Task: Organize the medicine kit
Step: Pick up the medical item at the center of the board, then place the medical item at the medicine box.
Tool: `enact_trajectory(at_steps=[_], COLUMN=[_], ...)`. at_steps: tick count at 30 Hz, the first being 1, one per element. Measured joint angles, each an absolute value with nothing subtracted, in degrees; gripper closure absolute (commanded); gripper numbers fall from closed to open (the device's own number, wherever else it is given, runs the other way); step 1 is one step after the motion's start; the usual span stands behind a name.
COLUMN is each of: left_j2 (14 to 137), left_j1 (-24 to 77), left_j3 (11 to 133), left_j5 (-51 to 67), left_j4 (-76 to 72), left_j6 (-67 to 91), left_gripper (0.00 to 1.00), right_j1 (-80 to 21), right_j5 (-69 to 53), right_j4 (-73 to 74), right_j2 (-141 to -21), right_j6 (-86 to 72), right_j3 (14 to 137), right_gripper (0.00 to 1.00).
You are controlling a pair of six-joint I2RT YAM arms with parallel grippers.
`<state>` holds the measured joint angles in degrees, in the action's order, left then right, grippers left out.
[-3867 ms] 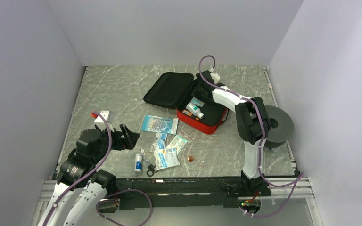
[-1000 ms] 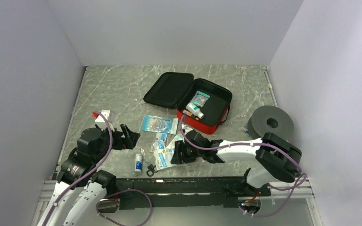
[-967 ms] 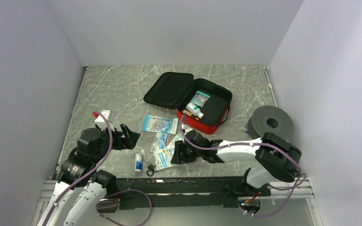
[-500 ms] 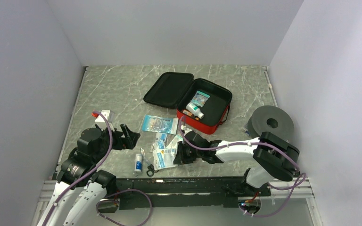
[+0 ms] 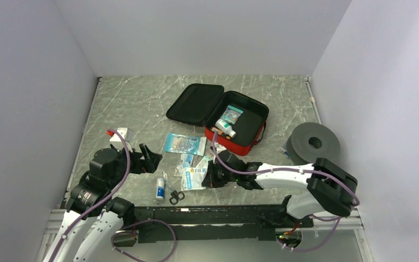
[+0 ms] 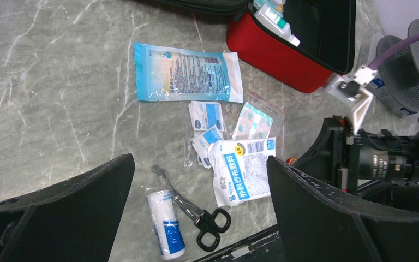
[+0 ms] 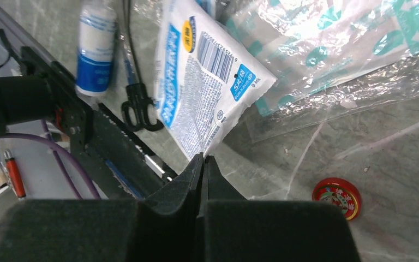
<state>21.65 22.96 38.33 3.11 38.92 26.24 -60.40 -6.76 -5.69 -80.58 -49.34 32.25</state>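
Note:
The medicine kit (image 5: 233, 145) lies open at mid-table, a red case with black lining (image 6: 283, 57) holding a bottle (image 5: 225, 128) and a small packet. My right gripper (image 5: 207, 178) reaches low in front of it, shut on the corner of a white dressing packet (image 7: 202, 87) with blue print. That corner sticks out from between the closed tips (image 7: 203, 157). The same packet (image 6: 244, 172) lies by other sachets. At the near left, my left gripper (image 5: 149, 156) hovers wide open, nothing between its fingers (image 6: 87, 202).
A blue pouch (image 5: 184, 144), small sachets (image 6: 206, 117) and a patterned plaster bag (image 7: 327, 49) lie around the packet. Scissors (image 6: 202, 218) and a gauze roll (image 6: 165, 226) sit near the front edge. There is a red tin (image 7: 336, 196), a grey disc (image 5: 312, 143) and a white box (image 5: 121, 134).
My right gripper has closed onto the white packet's corner, and the packet has shifted slightly toward it. The left arm has not moved.

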Motion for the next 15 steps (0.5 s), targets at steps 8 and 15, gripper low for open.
enact_trajectory(at_steps=[8,15], left_j2=[21.6,21.6], left_j1=[23.0,23.0], left_j3=[38.3,38.3], left_j5=[3.1,3.1], left_j4=[38.9,38.9], left_j6=[26.2,26.2], left_gripper=[0.01,0.01], right_j1=[-60.4,-60.4], right_j5=[-2.9,2.6], right_j4=[-0.4,5.7], right_j2=[-72.1,-64.9], right_j6=[-47.9,-45.9], right_j3=[34.7,37.4], right_gripper=[1.00,1.00])
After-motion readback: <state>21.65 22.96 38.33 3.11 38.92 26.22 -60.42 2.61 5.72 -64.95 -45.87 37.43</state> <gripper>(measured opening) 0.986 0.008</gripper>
